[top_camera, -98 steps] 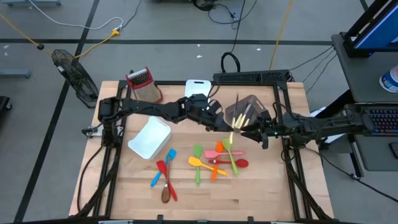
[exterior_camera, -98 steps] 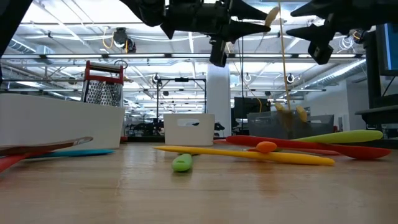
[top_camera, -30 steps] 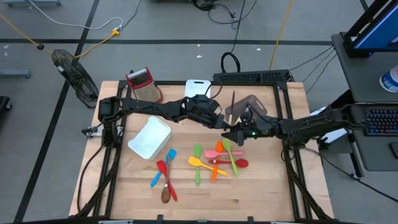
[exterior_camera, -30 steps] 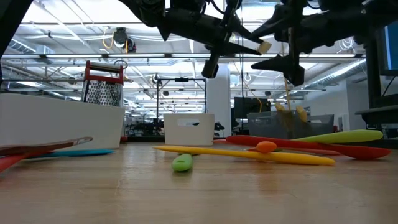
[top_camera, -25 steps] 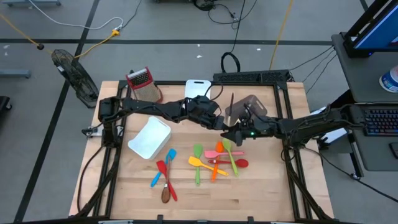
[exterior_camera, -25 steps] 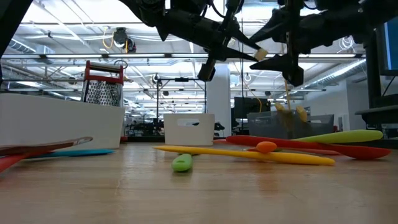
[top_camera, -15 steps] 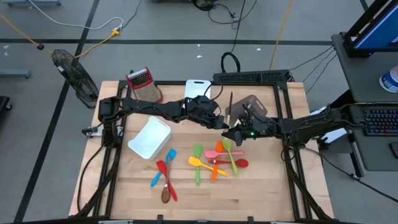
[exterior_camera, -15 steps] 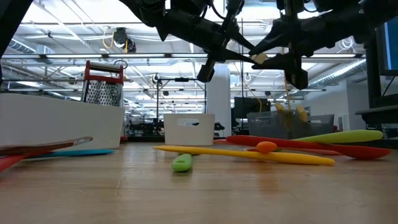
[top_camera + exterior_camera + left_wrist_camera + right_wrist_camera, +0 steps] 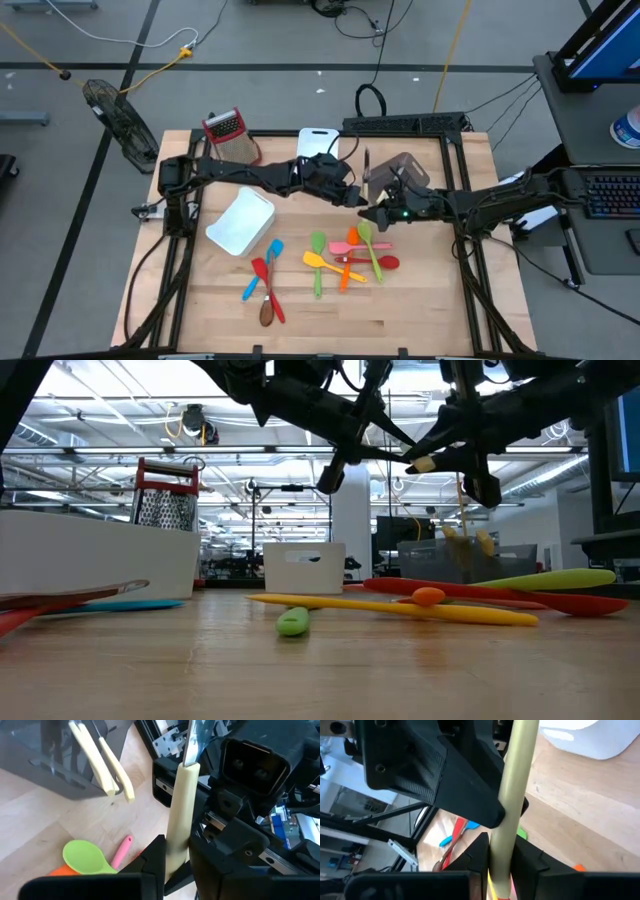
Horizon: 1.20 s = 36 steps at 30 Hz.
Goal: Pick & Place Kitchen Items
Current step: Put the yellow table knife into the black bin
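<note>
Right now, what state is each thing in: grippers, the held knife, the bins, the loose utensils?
Left gripper: shut on the cream-handled knife.
Right gripper: shut on the same knife.
Knife: held above the table by both.
Grey bin: holds utensils.
White bin: on the table.
Loose utensils: flat on the table.

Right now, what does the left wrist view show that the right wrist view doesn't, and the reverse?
Only the left wrist view shows the grey bin holding cream-handled utensils, and the green spoon. Only the right wrist view shows the white bin and the red and blue utensils. Both show the cream-handled knife gripped by both the left gripper and right gripper.
</note>
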{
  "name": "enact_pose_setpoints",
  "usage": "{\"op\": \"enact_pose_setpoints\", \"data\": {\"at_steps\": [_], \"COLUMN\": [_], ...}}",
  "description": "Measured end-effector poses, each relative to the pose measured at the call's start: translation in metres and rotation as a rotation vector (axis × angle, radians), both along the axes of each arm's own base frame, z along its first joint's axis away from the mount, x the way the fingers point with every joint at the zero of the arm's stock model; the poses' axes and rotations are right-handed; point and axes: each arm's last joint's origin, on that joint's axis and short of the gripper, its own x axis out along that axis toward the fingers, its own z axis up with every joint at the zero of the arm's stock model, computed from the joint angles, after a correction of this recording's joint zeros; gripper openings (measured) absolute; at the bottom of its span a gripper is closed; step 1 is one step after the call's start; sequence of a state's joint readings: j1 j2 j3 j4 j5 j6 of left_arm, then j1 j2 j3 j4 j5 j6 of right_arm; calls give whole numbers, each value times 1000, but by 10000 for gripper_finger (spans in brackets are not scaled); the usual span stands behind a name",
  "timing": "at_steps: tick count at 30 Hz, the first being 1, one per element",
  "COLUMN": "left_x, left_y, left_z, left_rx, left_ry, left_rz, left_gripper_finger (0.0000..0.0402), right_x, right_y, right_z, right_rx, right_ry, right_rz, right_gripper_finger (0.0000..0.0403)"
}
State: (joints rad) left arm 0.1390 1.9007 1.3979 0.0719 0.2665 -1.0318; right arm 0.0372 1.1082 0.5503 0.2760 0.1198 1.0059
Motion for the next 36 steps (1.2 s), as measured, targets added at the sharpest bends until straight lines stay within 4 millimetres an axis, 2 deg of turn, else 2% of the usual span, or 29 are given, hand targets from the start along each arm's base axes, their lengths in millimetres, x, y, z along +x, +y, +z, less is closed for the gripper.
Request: {"op": "enact_pose_setpoints", "data": {"at_steps": [5, 14, 20, 23, 28, 31, 36], "left_x": [-1, -8, -14, -18, -22, -23, -23], "left_y": [7, 38, 49, 56, 61, 62, 62], "left_z": [1, 7, 19, 22, 29, 31, 31], "left_rx": [4, -52, -23, 12, 88, 125, 143], "left_ry": [-13, -74, -138, -142, -163, -173, -174], "left_rz": [-40, -139, -177, -170, -141, -143, -150], "left_gripper_finger": [101, 132, 133, 133, 133, 134, 134], "right_x": [-1, -13, -26, -33, -44, -49, -58], "right_y": [-3, -6, -8, -9, -6, 1, 10], "right_z": [2, 7, 22, 29, 24, 17, -2], "right_rx": [14, 20, 66, 144, 350, 491, 686], "right_ry": [-8, 17, -63, -136, -303, -426, -498], "right_rz": [-23, -113, -188, -235, -253, -216, -241], "right_gripper_finger": [44, 44, 44, 44, 44, 44, 44]}}
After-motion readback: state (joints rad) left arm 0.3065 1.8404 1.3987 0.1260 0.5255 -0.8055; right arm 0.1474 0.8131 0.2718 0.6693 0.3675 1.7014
